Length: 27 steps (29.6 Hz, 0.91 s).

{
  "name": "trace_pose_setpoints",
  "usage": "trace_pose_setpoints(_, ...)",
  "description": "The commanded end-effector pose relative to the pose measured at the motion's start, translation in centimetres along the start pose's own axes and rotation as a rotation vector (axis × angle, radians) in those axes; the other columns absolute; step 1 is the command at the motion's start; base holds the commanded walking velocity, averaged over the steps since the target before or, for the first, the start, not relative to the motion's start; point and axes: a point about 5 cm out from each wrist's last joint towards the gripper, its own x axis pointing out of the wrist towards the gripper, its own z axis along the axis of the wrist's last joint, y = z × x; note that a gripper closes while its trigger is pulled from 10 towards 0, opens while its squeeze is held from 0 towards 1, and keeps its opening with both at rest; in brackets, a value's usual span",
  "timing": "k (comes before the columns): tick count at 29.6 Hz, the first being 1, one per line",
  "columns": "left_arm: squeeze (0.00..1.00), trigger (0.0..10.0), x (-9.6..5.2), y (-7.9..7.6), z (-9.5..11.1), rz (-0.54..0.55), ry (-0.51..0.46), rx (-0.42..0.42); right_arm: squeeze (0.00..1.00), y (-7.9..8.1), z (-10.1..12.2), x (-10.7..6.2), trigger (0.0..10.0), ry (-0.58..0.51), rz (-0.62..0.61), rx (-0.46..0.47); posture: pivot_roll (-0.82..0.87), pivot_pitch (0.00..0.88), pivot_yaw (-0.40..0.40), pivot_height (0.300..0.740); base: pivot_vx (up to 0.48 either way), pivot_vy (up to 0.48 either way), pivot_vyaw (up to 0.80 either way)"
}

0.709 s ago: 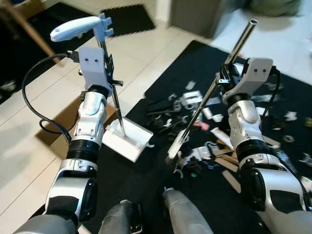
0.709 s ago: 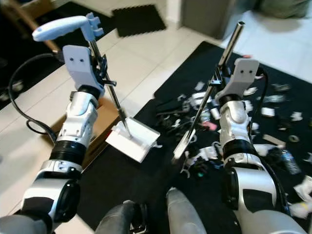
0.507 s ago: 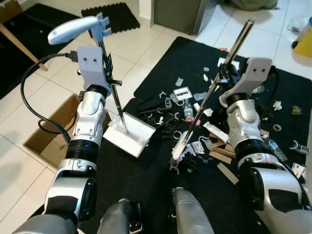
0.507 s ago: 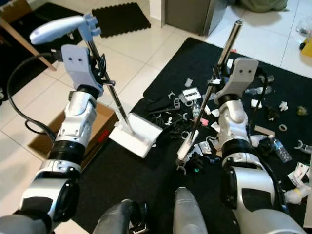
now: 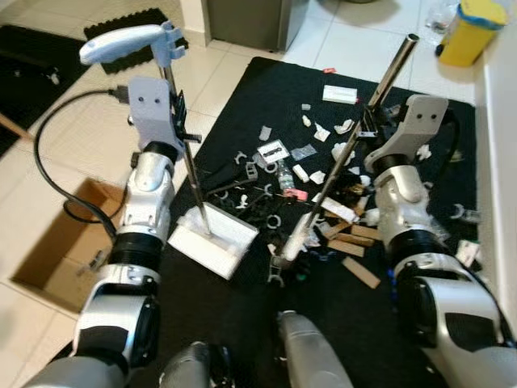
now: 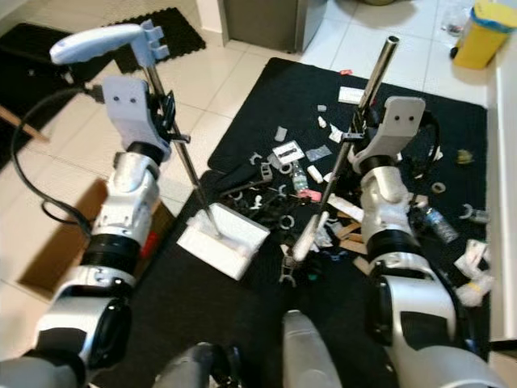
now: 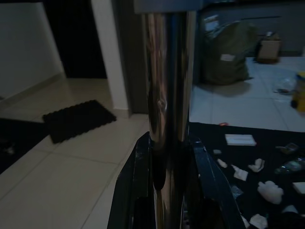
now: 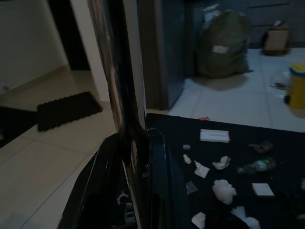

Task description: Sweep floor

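My left gripper (image 5: pixel 179 121) is shut on the thin metal pole (image 7: pixel 167 95) of a white dustpan (image 5: pixel 212 240), below its pale blue handle (image 5: pixel 121 44). The pan is held just above the left part of a black mat (image 5: pixel 266 89). My right gripper (image 5: pixel 367 133) is shut on the slanted metal broom pole (image 8: pixel 119 86). The broom head (image 5: pixel 284 257) hovers just above the mat just right of the pan. Several scraps of litter (image 5: pixel 283 174), white bits, wood strips and a small bottle, lie scattered over the mat beyond the pan and broom.
An open cardboard box (image 5: pixel 52 242) stands on the tiles at the left. A yellow container (image 5: pixel 472 32) sits at the far right, near a white wall edge (image 5: pixel 501 162). A grey cabinet (image 5: pixel 250 20) and a small dark doormat (image 5: pixel 129 28) lie further back.
The whole picture has shifted, so the camera has moved: the box has slid left and the yellow container has come into view. Both arms keep their grips and poses.
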Motion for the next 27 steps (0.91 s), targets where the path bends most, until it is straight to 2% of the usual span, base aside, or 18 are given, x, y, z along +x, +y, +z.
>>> trace_pose_setpoints(1,0.00,10.0,0.1,0.1,0.9,-0.002,-0.044,0.022,0.00,0.0,0.2,0.1,10.0,-0.010,-0.004,0.015,0.00,0.106,0.018,0.740,0.000,0.000,-0.80)
trace_pose_setpoints(11,0.00,10.0,0.1,0.1,0.8,-0.001,-0.042,0.022,0.00,-0.1,0.1,0.0,10.0,-0.009,-0.005,0.007,0.00,0.109,0.018,0.740,0.000,0.000,-0.80)
trace_pose_setpoints(18,0.00,10.0,0.1,0.1,0.8,0.001,-0.040,0.022,0.00,-0.1,-0.1,-0.1,10.0,0.002,-0.003,-0.004,0.00,0.110,0.018,0.740,0.000,0.000,0.00)
trace_pose_setpoints(24,0.00,10.0,0.0,0.3,0.5,0.011,-0.026,0.031,0.00,-1.3,-0.4,-0.4,10.0,0.049,0.017,-0.033,0.00,0.115,0.018,0.740,0.000,0.000,0.00)
trace_pose_setpoints(27,0.00,10.0,-0.1,0.6,0.3,0.016,-0.018,0.038,0.00,-1.2,-0.4,-0.4,10.0,0.060,0.037,-0.034,0.00,0.120,0.018,0.740,0.000,0.000,0.00)
